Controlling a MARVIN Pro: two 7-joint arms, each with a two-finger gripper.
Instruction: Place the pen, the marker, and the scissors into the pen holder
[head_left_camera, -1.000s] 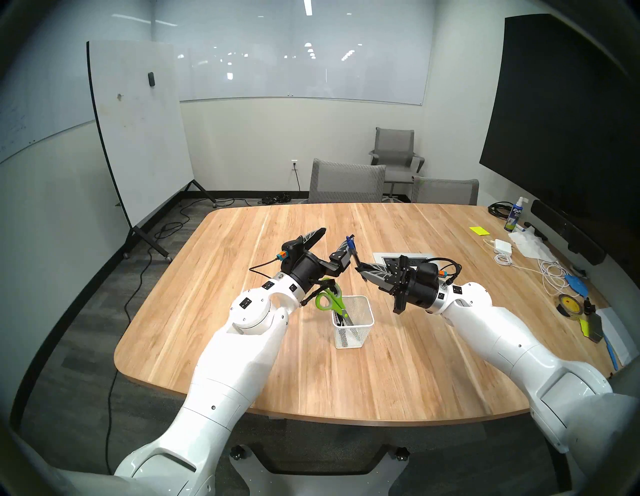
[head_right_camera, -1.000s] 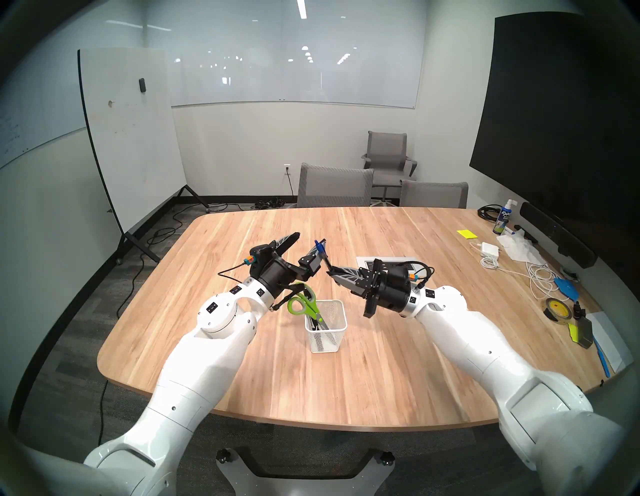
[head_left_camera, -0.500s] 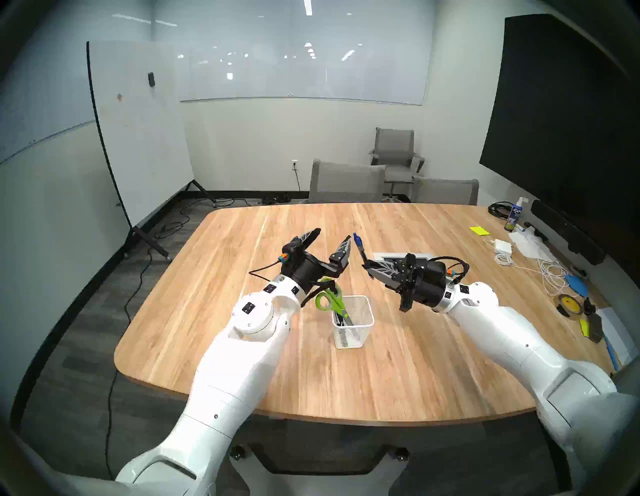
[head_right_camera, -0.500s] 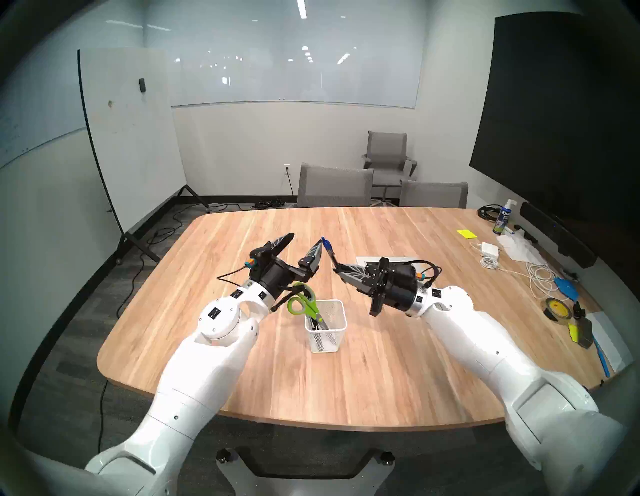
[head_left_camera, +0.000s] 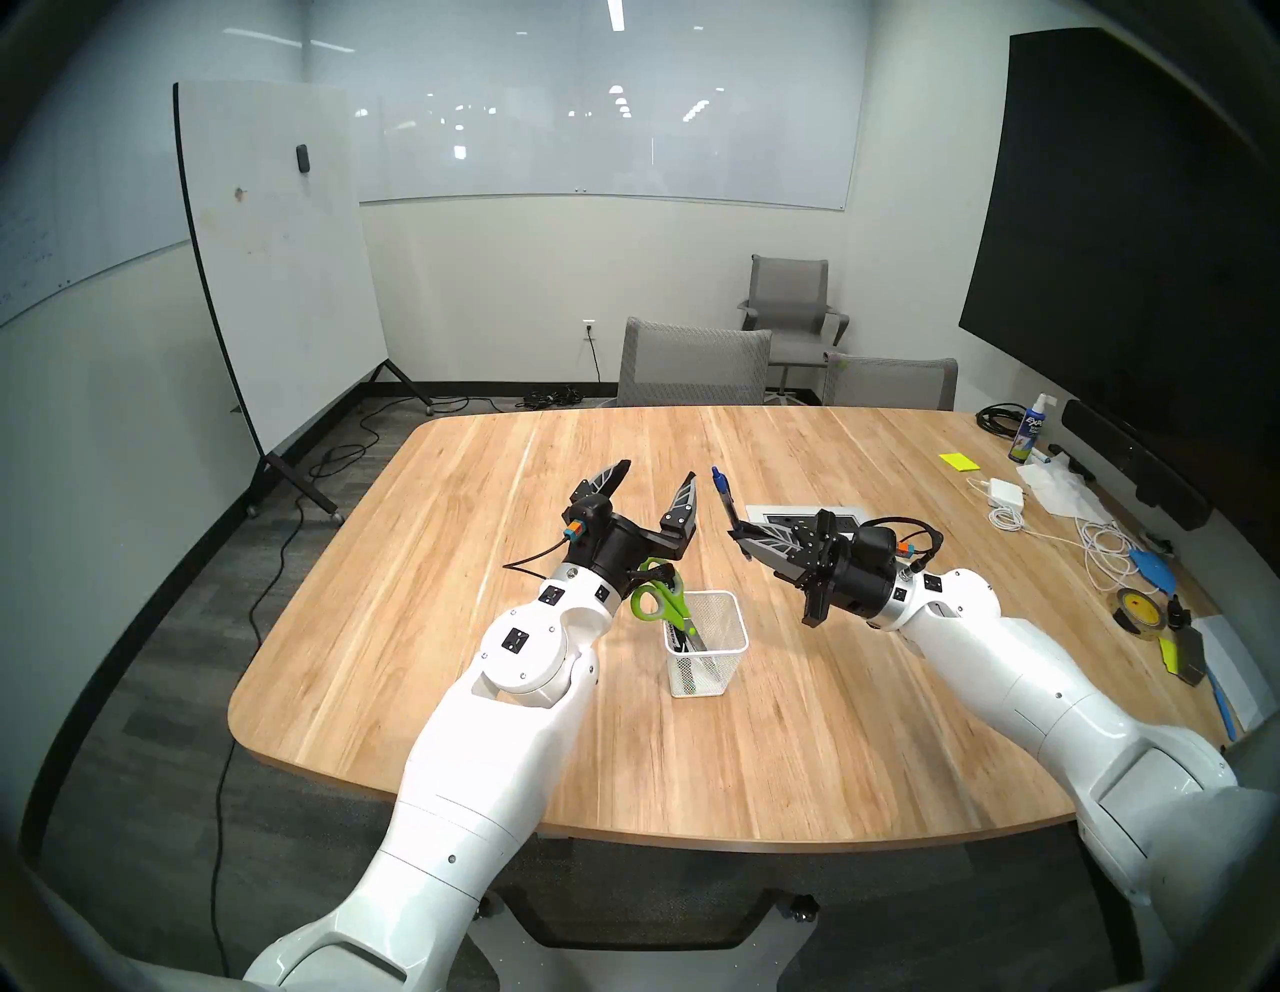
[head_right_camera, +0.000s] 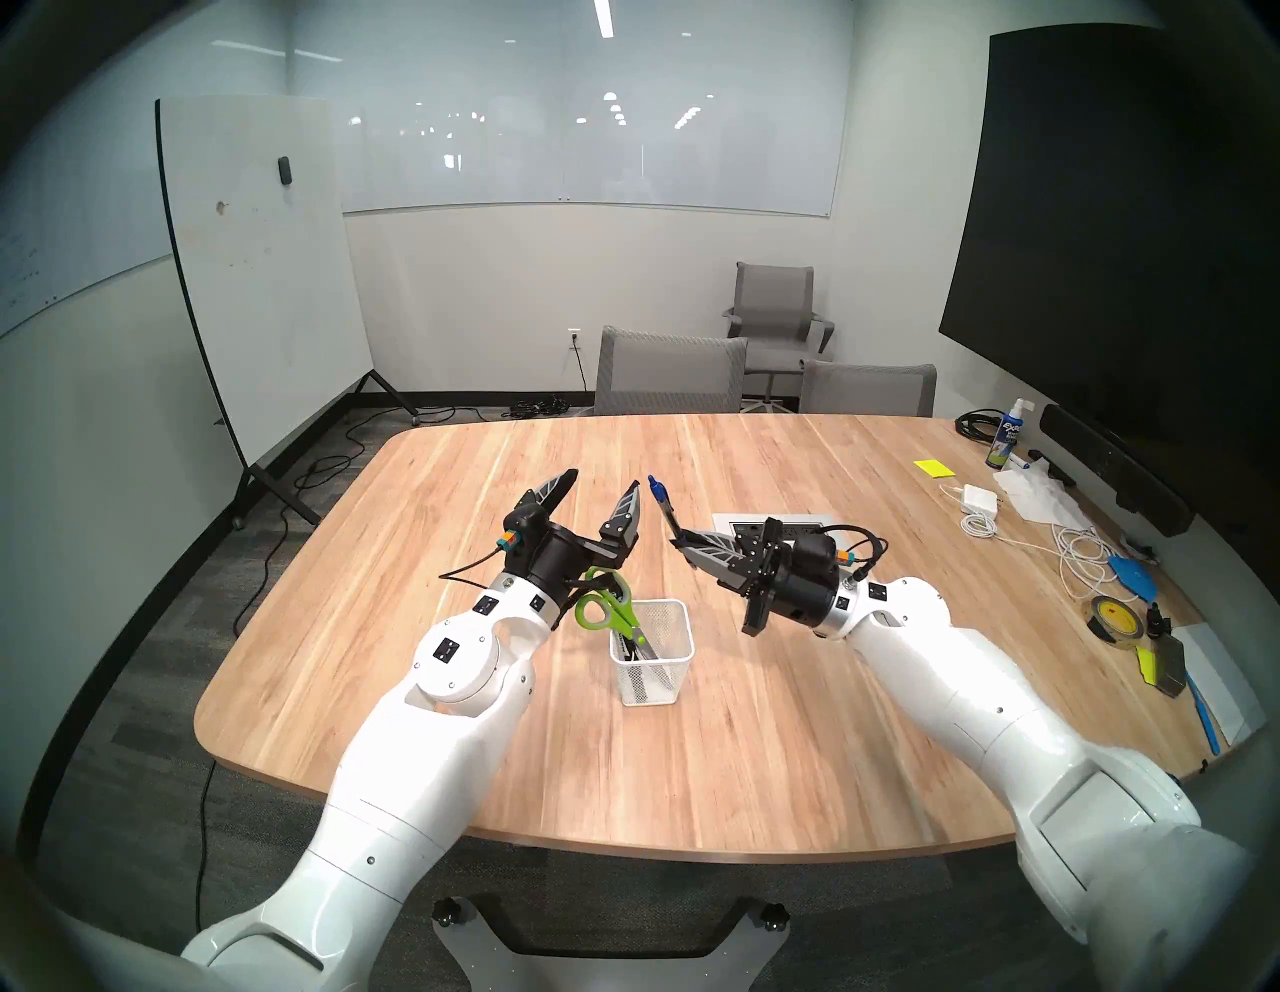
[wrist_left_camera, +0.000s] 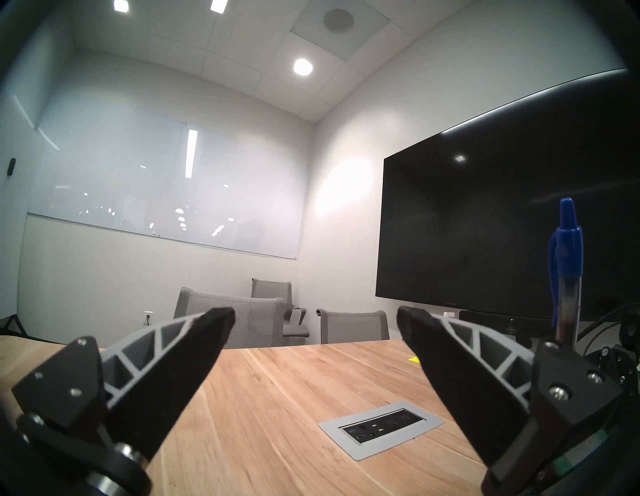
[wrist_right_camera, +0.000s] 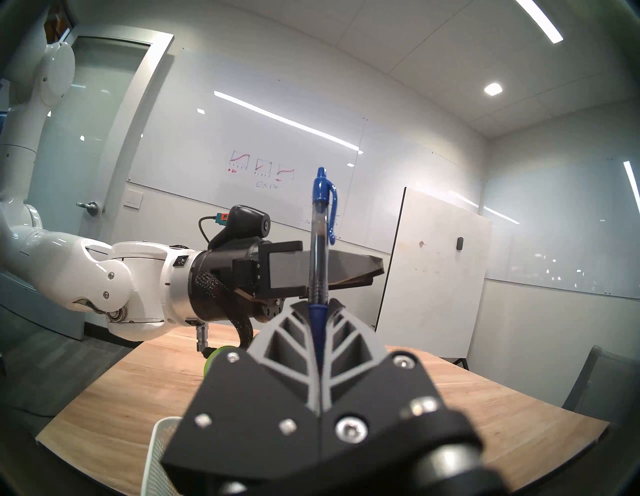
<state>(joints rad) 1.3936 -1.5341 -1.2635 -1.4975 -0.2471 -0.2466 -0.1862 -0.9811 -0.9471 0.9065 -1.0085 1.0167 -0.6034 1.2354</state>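
Two grippers hang above the wooden table (head_left_camera: 796, 727), tips raised and the right one pointing toward the left one, the left one toward the far side of the table. Pinched between the pressed-together fingers of the right gripper (head_left_camera: 738, 537) is the blue ballpoint pen (head_left_camera: 724, 497), standing nearly upright with its capped end rising above the fingertips; in the right wrist view its barrel runs straight up from the finger seam. Just beside that pen, toward the robot's left, the left gripper (head_left_camera: 654, 479) has its fingers spread wide with nothing between them. Below and nearer the robot than both grippers stands the white mesh pen holder (head_left_camera: 713, 675). Its cup already contains the green-handled scissors (head_left_camera: 661, 603), handles sticking out under the left wrist, and a black marker (head_left_camera: 682, 665) leaning beside the blades.
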